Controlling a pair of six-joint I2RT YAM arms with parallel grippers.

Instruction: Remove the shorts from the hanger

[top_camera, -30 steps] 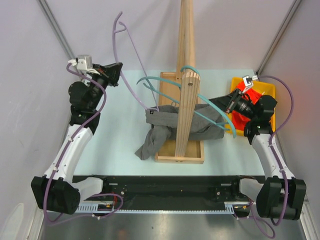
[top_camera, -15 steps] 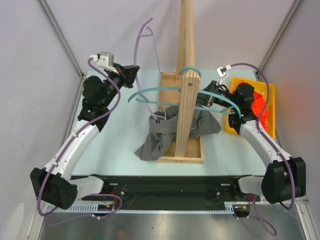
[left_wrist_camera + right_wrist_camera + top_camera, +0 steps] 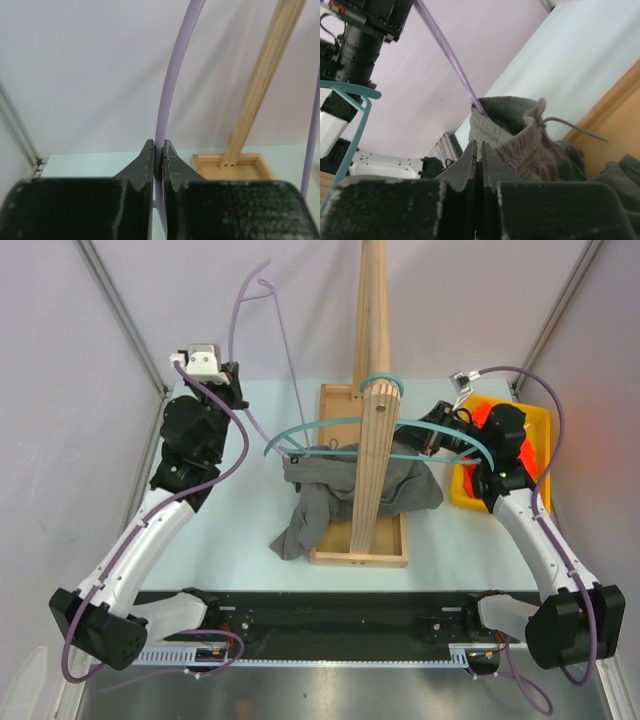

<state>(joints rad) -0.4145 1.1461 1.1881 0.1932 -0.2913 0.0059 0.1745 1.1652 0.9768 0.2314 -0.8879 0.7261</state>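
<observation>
The dark grey shorts (image 3: 340,495) drape over the wooden stand's base, one corner clipped to a purple hanger (image 3: 290,370). My left gripper (image 3: 226,390) is shut on that hanger's wire (image 3: 172,75), shown between its fingertips in the left wrist view (image 3: 158,150), and holds it up at the far left. My right gripper (image 3: 425,435) is shut beside the post, on the grey shorts, under a teal hanger (image 3: 440,435). In its wrist view (image 3: 480,145) the grey cloth runs to the closed fingertips. The grey waistband (image 3: 520,145) lies just beyond them. The orange-red shorts (image 3: 515,445) lie in a yellow bin.
A tall wooden post (image 3: 372,320) rises from a wooden tray base (image 3: 390,540) mid-table. The teal hanger hooks round the post's top and spans both sides. The yellow bin (image 3: 540,420) stands at the right edge. Grey walls close in left and right.
My right gripper moved a little left towards the post and the teal hanger swung level. My left gripper shifted the purple hanger right, then back left, lifting the grey shorts' corner.
</observation>
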